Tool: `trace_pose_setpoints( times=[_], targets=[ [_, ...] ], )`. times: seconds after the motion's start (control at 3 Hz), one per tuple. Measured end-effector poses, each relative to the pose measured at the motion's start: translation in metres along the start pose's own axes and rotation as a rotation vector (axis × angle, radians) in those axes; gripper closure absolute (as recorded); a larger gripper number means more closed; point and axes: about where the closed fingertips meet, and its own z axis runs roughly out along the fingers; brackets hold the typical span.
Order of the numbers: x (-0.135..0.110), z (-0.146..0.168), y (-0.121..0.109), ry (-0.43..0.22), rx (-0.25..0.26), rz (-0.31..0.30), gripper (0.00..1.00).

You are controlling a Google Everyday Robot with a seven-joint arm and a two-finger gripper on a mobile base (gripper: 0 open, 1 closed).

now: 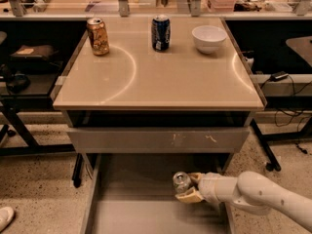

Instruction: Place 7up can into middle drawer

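Note:
The 7up can [181,182], pale silver with a silver top, is held upright in my gripper [189,187] over the right part of the middle drawer [131,213], a wide shallow grey drawer pulled out below the tabletop. My white arm [263,199] comes in from the lower right. The gripper's yellowish fingers [189,196] are shut around the can's sides. I cannot tell whether the can touches the drawer floor.
On the beige tabletop [161,77] stand a golden-brown can [98,36], a dark blue can [160,32] and a white bowl [208,38]. A grey drawer front with pale scratches [158,139] sits above the open drawer. Dark tables flank both sides.

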Motion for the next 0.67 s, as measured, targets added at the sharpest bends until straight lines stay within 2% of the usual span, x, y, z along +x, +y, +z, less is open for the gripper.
trace_pose_setpoints(
  times=[0.67],
  targets=[
    [0.033,0.067,0.022,0.011,-0.105,-0.098,1.00]
  ],
)
